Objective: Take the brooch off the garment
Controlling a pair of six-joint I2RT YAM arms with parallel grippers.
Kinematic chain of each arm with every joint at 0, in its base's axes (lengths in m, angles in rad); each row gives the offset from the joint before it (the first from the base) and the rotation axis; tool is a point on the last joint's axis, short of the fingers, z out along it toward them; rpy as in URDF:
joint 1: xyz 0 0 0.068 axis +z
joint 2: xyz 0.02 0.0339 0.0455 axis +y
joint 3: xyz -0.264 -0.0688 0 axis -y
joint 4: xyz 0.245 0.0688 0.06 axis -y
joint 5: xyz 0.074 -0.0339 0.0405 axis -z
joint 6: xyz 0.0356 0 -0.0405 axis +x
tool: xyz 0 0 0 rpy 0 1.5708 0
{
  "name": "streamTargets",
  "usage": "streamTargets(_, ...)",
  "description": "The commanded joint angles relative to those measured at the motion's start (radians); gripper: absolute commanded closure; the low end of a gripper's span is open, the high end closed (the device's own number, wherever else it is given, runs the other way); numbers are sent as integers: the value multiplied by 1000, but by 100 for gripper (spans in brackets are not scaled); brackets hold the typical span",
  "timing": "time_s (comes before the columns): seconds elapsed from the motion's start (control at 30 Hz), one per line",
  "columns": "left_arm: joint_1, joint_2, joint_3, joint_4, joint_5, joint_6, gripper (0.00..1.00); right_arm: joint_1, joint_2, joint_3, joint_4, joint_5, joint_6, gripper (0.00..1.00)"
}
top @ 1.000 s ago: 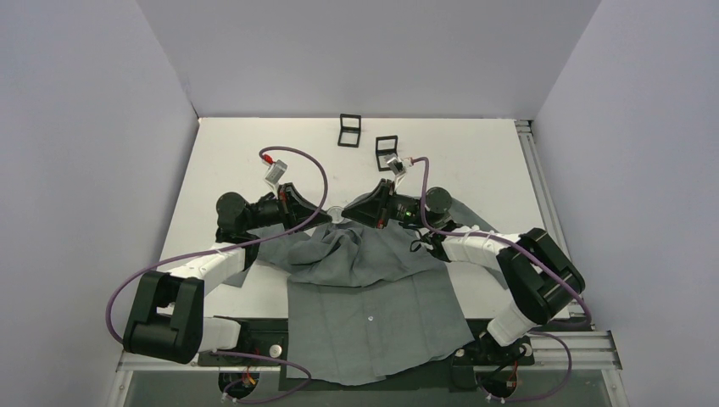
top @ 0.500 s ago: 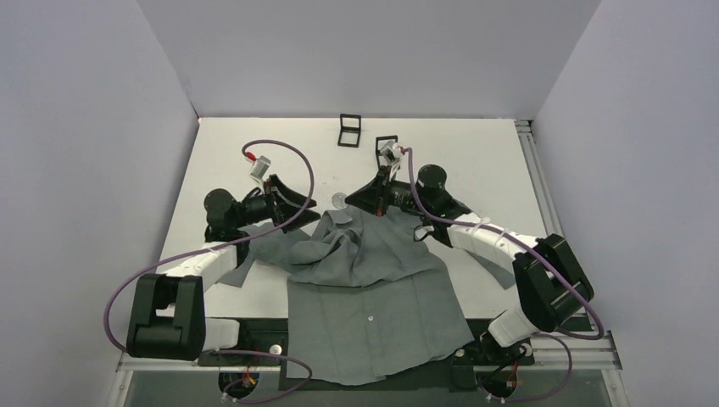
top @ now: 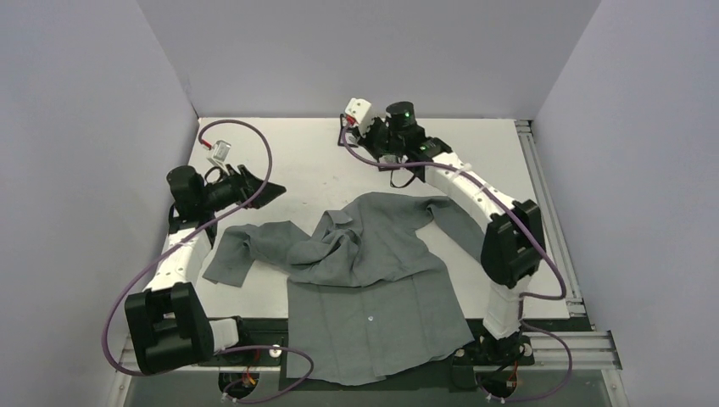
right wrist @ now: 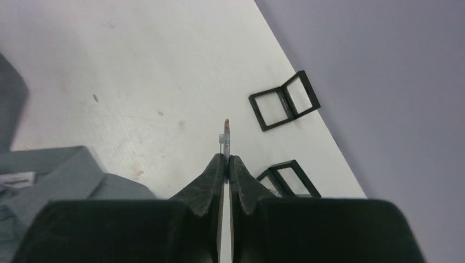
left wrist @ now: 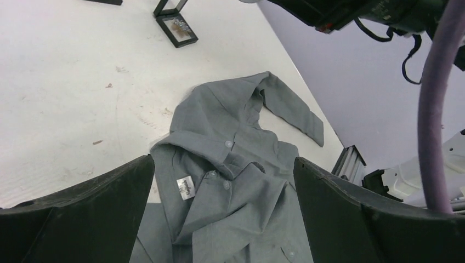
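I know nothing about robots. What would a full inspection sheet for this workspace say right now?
Surface: white table, faintly scuffed.
Job's things: grey shirt lies mid-table, crumpled at the collar end; brooch is off it, seen edge-on.
Clutter: two open black boxes by the far edge.
Grippers: left gripper is open, above the shirt and holding nothing; right gripper is shut on the brooch, above the table near the boxes.
Cables: purple cables loop along both arms.
Surroundings: plain pale walls on three sides; metal rail on the right.
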Motion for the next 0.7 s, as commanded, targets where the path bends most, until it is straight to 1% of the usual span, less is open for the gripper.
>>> streamTargets(0.0,14,-72,18,-114,-40,120,4,6,183,211,-177,125,-270,100)
streamTargets(0.1,14,-100,6,-116,-47,141,4,6,280,341,-188,148,-338,100)
streamTargets(0.3,18,-81,29,-151,-35,161,4,7,482,538,-166,186,-436,100)
streamTargets(0.4,20,-80,28,-141,-24,148,4,6,569,591,-127,202,-481,100)
streamTargets(0.67,25,-63,30,-133,10,127,4,6,728,690,-7,271,-581,100)
